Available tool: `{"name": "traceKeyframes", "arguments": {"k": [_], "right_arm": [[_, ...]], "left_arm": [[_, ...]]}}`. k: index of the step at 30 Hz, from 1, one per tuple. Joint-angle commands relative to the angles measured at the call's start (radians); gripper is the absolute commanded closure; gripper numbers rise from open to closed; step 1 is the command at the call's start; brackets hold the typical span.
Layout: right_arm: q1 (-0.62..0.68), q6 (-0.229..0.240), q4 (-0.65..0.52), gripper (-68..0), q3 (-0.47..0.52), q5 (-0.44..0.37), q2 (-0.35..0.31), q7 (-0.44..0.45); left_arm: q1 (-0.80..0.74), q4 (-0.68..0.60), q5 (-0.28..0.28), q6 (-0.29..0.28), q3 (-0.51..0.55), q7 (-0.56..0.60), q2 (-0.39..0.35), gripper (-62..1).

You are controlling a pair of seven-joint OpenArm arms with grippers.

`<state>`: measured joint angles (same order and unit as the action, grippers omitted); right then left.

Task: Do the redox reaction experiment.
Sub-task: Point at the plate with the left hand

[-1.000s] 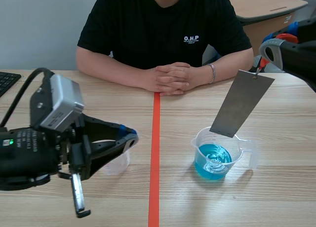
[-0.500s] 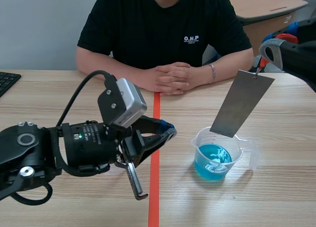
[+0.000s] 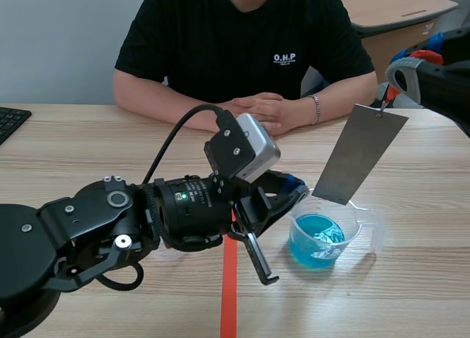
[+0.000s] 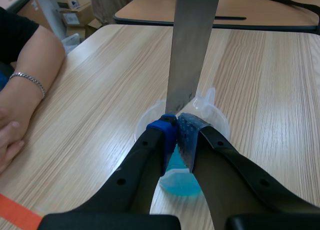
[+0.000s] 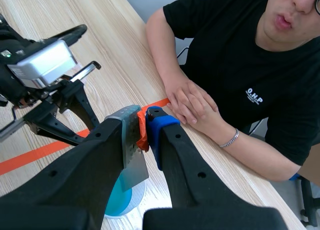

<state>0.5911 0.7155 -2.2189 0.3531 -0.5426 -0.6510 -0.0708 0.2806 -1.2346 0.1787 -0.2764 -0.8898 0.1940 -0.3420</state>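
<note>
Two arms work one beaker. From the left, the left gripper [image 3: 292,185] lies low across the orange-red line, its fingers drawn nearly together at the near rim of the clear beaker [image 3: 371,235], probably to steady it; whether the rim is nipped between them cannot be told. Blue liquid [image 3: 316,239] fills the beaker's lower part. A grey metal plate [image 3: 360,154] hangs tilted over it, lower edge at the mouth and seemingly above the liquid. The right gripper [image 5: 141,127] clenches a red clip that holds the plate's top end from high up, so it can be dipped.
</note>
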Motion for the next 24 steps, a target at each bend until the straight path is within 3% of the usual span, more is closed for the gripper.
{"name": "traceKeyframes", "arguments": {"k": [1,11,24], "right_arm": [[-0.015,-0.007,-0.003,-1.5,0.001,-0.011,-0.005,0.018],[-0.015,-0.007,-0.003,-1.5,0.001,-0.011,-0.005,0.018],[-0.015,-0.007,-0.003,-1.5,0.001,-0.011,-0.005,0.018]], "left_arm": [[0.018,0.005,-0.002,0.005,0.002,0.016,0.015,-4.6],[0.053,0.084,-0.030,0.024,0.000,0.035,0.074,-4.6],[0.052,0.101,-0.041,0.011,0.000,0.042,0.076,-4.6]]}}
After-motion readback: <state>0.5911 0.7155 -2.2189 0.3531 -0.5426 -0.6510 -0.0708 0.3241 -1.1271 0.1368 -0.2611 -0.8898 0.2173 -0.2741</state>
